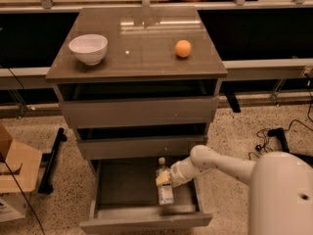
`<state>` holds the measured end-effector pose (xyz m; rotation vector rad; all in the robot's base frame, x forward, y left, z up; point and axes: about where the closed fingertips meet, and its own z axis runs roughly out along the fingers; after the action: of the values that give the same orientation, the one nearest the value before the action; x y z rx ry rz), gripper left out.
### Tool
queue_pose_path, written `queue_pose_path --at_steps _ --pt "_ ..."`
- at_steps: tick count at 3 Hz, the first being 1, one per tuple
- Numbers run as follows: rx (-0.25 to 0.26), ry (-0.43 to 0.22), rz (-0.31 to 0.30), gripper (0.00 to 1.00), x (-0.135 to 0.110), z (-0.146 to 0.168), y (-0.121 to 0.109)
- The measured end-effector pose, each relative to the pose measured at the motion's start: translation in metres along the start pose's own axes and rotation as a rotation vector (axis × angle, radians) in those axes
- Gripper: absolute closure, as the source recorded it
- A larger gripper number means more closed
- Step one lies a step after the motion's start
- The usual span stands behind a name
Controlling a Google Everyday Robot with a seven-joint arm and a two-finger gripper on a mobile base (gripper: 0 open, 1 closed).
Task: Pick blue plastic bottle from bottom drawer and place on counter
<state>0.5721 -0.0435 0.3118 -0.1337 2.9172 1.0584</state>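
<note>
The bottom drawer (121, 192) is pulled open below two shallower drawers. The blue plastic bottle (165, 195) is lifted above it near the right wall, its white cap (161, 160) pointing up. My gripper (163, 178) comes in from the right on the white arm (220, 164) and sits right over the bottle's middle, in contact with it. The counter (142, 48) is the glossy brown top of the cabinet, well above the gripper.
A white bowl (88, 48) stands at the counter's left and an orange ball (183, 48) at its right. A cardboard box (14, 176) and a black stand leg (51, 161) are on the floor at left. Cables (274, 136) lie at right.
</note>
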Motion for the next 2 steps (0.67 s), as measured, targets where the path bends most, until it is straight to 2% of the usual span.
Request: queue_pose_path --at_steps 1,2 --pt "-0.035 -0.034 -0.247 1.00 0.038 -0.096 0.035" --pt "-0.001 -0.123 -0.396 1.00 0.070 -0.161 0.060"
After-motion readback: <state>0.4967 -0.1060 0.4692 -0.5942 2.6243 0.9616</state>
